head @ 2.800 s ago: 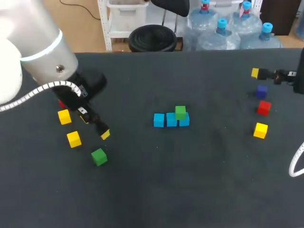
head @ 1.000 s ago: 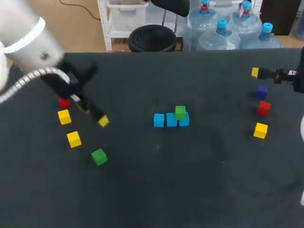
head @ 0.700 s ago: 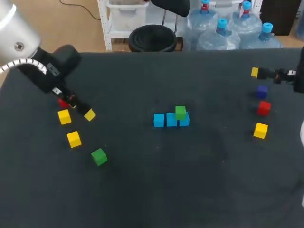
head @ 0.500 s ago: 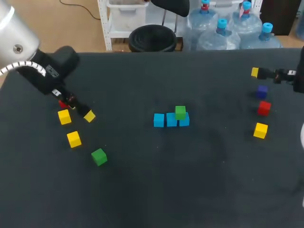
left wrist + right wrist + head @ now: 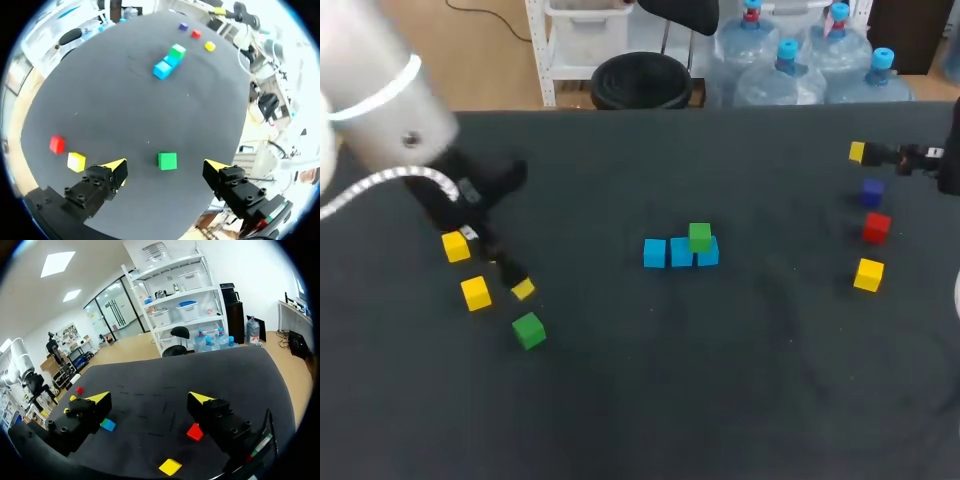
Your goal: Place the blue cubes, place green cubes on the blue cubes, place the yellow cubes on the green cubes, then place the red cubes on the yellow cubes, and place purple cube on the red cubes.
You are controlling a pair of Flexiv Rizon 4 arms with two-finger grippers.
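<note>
My left tool [image 5: 166,165] hangs released over the table [image 5: 125,100], a green cube [image 5: 167,161] just ahead; my right tool [image 5: 150,397] is released too.

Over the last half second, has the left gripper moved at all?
Yes. In the head view the left gripper has swung closer to the loose green cube, which stayed put.

Bright, even overhead light; faint soft shadows.
</note>
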